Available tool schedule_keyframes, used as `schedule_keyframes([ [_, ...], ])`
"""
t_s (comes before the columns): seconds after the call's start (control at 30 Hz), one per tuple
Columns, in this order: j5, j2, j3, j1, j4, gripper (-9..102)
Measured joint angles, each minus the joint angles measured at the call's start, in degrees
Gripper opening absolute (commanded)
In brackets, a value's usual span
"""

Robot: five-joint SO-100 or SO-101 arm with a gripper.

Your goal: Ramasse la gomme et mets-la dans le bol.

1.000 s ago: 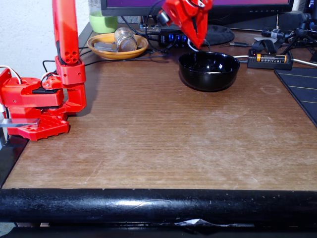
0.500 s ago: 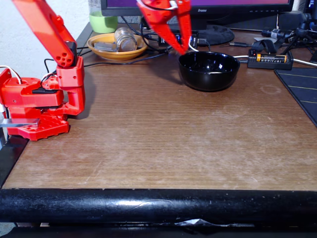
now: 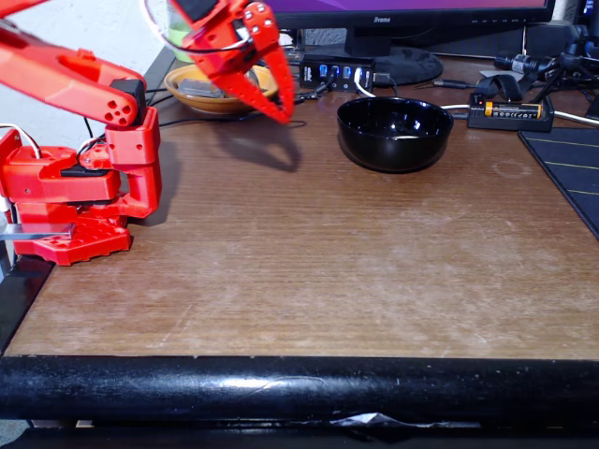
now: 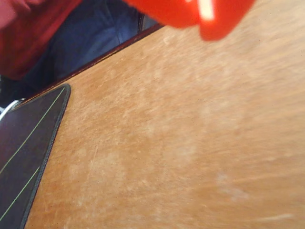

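The red gripper (image 3: 284, 117) hangs in the air above the back left part of the wooden table (image 3: 309, 262), its fingers drawn together to a single point and carrying nothing. It points down and to the right in the fixed view, clear of the tabletop, with its shadow on the wood just beneath. In the wrist view a blurred red part of the gripper (image 4: 209, 21) shows at the top edge, too smeared to make out any detail.

The black bowl (image 3: 395, 134) stands near the table's back edge, right of the gripper and apart from it. Inside it, at the near rim, is a pale sliver that may be the eraser (image 3: 404, 137), though it is too small to be sure.

Behind the gripper, at the back left corner, sits an orange-yellow dish (image 3: 220, 99) holding a glass jar on its side, with a green cup (image 3: 178, 37) further back. A monitor stand (image 3: 398, 61) and a USB hub (image 3: 335, 71) line the back edge. A black battery holder (image 3: 510, 111) lies right of the bowl, and a dark mat (image 3: 571, 168) covers the right edge; the same mat (image 4: 24, 157) appears in the wrist view. The arm's red base (image 3: 75, 201) is at the left edge. The middle of the table between gripper and bowl is bare wood.
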Motion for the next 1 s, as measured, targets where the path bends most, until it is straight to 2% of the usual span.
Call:
schedule_keyframes([
  [0.17, 0.4, 8.1, 3.4, 0.1, 4.3, -6],
  [0.33, -0.2, 14.9, 6.2, -4.2, 10.0, -6],
  [0.83, -2.7, 24.7, 23.6, -3.2, 9.0, -6],
  [1.0, -0.7, 24.7, 27.1, -3.2, 5.4, -6],
])
